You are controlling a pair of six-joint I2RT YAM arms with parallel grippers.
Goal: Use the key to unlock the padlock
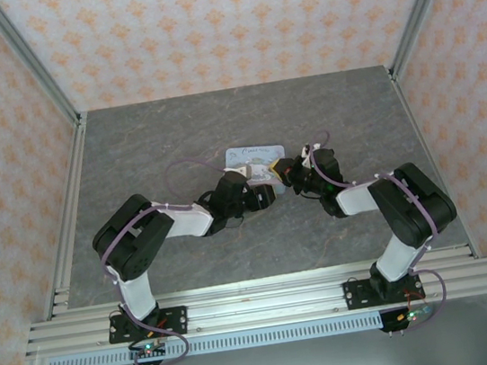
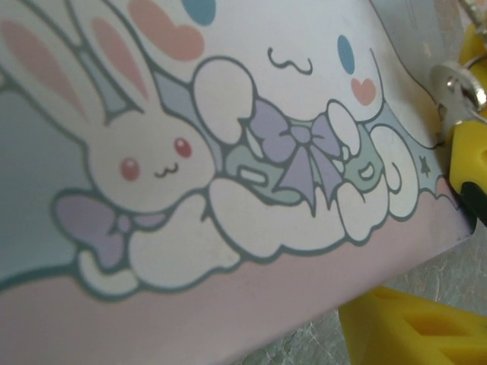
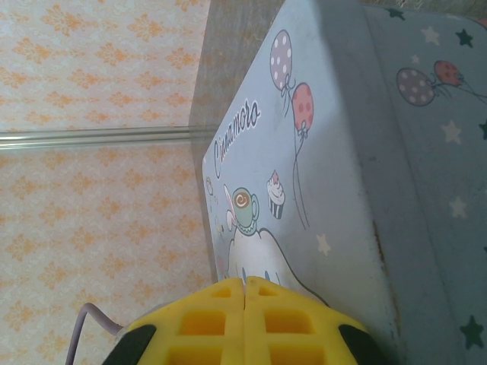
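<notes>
On the grey worktop (image 1: 174, 138), the right fingers (image 3: 293, 300) press together beside the tin (image 1: 255, 154). What looks like the silvery key (image 2: 454, 82) is near them. The left fingers (image 2: 403, 327) are partly spread.

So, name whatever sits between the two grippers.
The pale blue cartoon tin: the top view shows its near right corner between the left gripper and the right gripper; both wrist views look onto it.

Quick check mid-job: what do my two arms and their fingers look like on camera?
Both the left arm and right arm have black joint housings, white links and purple cables looped alongside. The fingers are yellow plastic with square recesses and black trim.
</notes>
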